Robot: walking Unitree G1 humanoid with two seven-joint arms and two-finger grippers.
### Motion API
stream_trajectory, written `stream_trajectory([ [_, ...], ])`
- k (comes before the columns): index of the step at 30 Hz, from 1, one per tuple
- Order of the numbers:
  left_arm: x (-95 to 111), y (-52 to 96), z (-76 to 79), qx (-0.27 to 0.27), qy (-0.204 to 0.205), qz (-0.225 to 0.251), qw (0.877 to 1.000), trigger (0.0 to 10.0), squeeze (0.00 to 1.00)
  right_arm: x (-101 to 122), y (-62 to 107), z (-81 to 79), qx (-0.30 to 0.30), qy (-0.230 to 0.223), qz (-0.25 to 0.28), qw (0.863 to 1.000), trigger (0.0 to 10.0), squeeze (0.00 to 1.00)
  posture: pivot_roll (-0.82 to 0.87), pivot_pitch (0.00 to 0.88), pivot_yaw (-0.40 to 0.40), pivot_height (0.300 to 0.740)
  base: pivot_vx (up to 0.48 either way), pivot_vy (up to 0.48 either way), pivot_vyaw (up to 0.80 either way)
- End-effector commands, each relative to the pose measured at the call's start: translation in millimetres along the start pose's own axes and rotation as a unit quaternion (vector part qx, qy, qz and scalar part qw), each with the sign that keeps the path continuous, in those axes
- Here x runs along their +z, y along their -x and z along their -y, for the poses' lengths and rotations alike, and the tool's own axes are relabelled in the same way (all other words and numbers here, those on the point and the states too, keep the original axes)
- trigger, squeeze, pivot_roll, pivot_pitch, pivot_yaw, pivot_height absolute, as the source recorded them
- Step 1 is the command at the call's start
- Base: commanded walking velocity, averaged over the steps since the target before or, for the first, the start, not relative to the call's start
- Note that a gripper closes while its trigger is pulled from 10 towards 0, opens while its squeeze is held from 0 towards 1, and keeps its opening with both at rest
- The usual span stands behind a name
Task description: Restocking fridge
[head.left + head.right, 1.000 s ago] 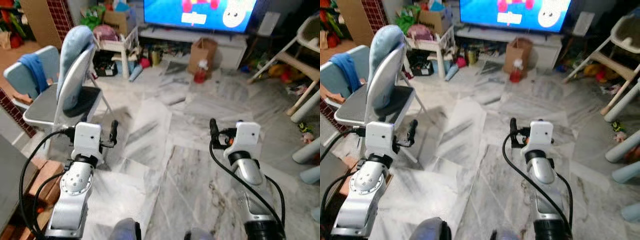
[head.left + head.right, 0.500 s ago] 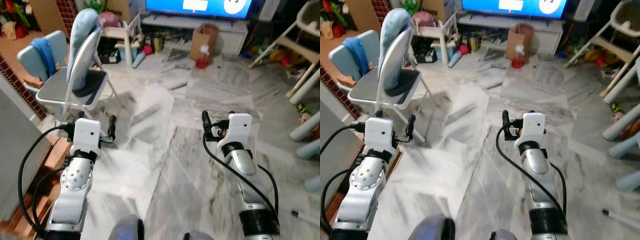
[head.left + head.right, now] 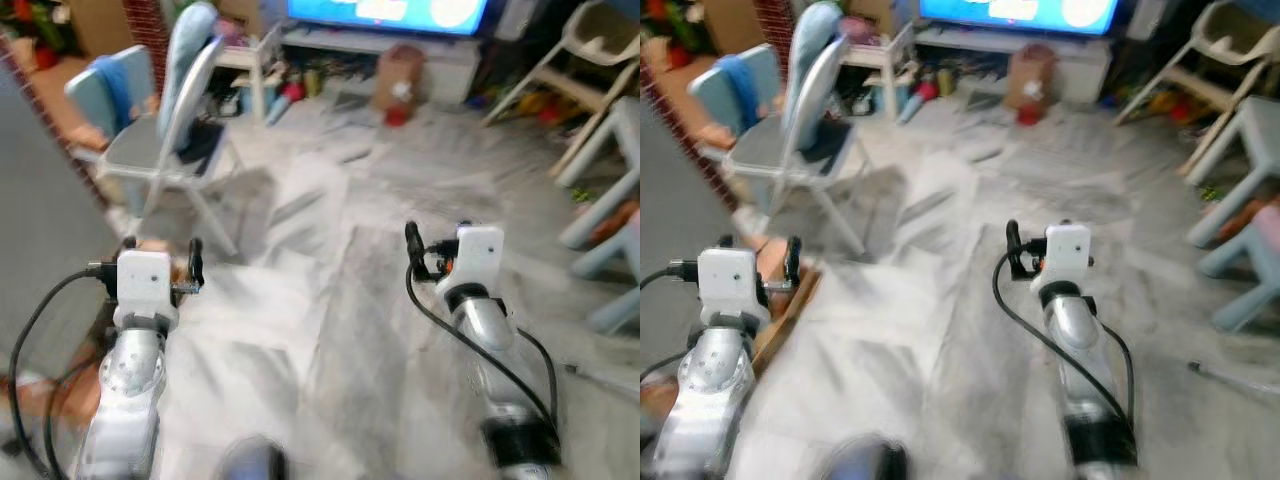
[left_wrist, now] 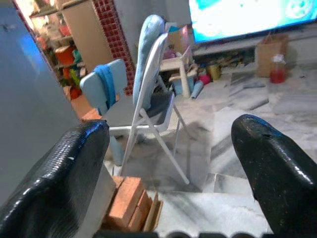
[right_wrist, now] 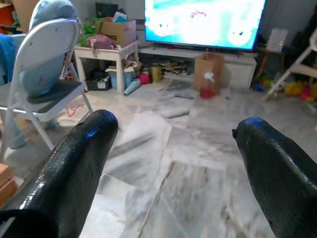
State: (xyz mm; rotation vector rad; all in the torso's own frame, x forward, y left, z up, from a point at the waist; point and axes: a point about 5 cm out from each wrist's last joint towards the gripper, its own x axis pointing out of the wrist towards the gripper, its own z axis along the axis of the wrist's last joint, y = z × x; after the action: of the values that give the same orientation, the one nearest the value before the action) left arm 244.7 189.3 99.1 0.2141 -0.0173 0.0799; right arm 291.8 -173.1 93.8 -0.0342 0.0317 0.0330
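Observation:
My left gripper (image 3: 162, 246) is raised in front of me over the marble floor (image 3: 330, 300), open with nothing between its fingers (image 4: 64, 183). My right gripper (image 3: 438, 233) is held up at the same height, also open and empty, with its fingers (image 5: 277, 168) wide apart. A tall flat grey panel (image 3: 40, 200) rises close on my left; it shows blue-grey in the left wrist view (image 4: 29, 99). The eye views are blurred.
A grey folding chair (image 3: 175, 130) with a blue cushion and a pale blue chair (image 3: 105, 85) stand ahead left. Wooden blocks (image 4: 131, 198) lie by the panel. Far back are a TV (image 3: 390, 10), a brown bag (image 3: 392, 68) and a red bottle (image 5: 207, 89). Pale stool legs (image 3: 610, 230) stand right.
The whole picture has shifted: the camera has moved, the grey panel on the left now takes up more of the view, and the picture has blurred. Both arms keep their raised pose.

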Motion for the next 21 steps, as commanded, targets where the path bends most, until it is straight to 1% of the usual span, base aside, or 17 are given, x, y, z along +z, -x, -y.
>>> stream_trajectory([
  [1,10.7,-7.3,-1.9,0.001,-0.001,0.023,1.0,10.0,0.0,8.0,-4.6,0.7,0.002,0.004,0.014,1.0,10.0,0.0,0.11,0.033,0.011,0.74,0.0,0.0,0.0],
  [4,12.6,-8.1,-1.0,-0.003,-0.001,0.026,1.0,10.0,0.0,8.7,-7.5,1.5,0.002,0.006,0.016,1.0,10.0,0.0,0.12,0.031,0.009,0.74,0.0,0.0,0.0],
  [6,12.3,-8.0,-2.0,0.0,0.009,0.023,1.0,10.0,0.0,9.6,-9.8,2.1,0.001,0.006,0.017,1.0,10.0,0.0,0.13,0.033,0.004,0.74,0.0,0.0,0.0],
  [7,14.7,-7.8,-3.2,0.0,0.005,0.03,1.0,10.0,0.0,10.0,-11.4,2.0,0.002,0.007,0.017,1.0,10.0,0.0,0.13,0.035,0.002,0.74,0.0,0.0,0.0],
  [10,15.1,-6.6,-4.6,0.003,0.004,0.03,1.0,10.0,0.0,9.6,-12.8,0.6,0.005,0.007,0.017,1.0,10.0,0.0,0.14,0.036,-0.003,0.74,0.0,0.469,0.0],
  [14,8.4,-1.3,-9.9,0.021,0.009,0.016,1.0,10.0,0.0,8.7,-14.0,-0.9,0.008,0.007,0.017,1.0,10.0,0.0,0.14,0.03,-0.005,0.74,0.0,0.471,0.0],
  [17,3.4,2.1,-10.0,0.026,0.022,0.005,0.999,10.0,0.0,7.9,-14.2,-0.6,0.007,0.006,0.017,1.0,10.0,0.0,0.14,0.031,-0.005,0.74,0.0,0.476,0.0],
  [18,1.6,3.0,-9.8,0.026,0.031,0.002,0.999,10.0,0.0,7.5,-14.3,-0.6,0.007,0.007,0.017,1.0,10.0,0.0,0.14,0.031,-0.005,0.74,0.0,0.476,0.0],
  [21,-0.3,3.3,-10.3,0.019,0.026,-0.006,0.999,10.0,0.0,7.3,-14.3,-0.2,0.005,0.007,0.018,1.0,10.0,0.0,0.13,0.029,-0.002,0.74,0.0,0.476,0.0],
])
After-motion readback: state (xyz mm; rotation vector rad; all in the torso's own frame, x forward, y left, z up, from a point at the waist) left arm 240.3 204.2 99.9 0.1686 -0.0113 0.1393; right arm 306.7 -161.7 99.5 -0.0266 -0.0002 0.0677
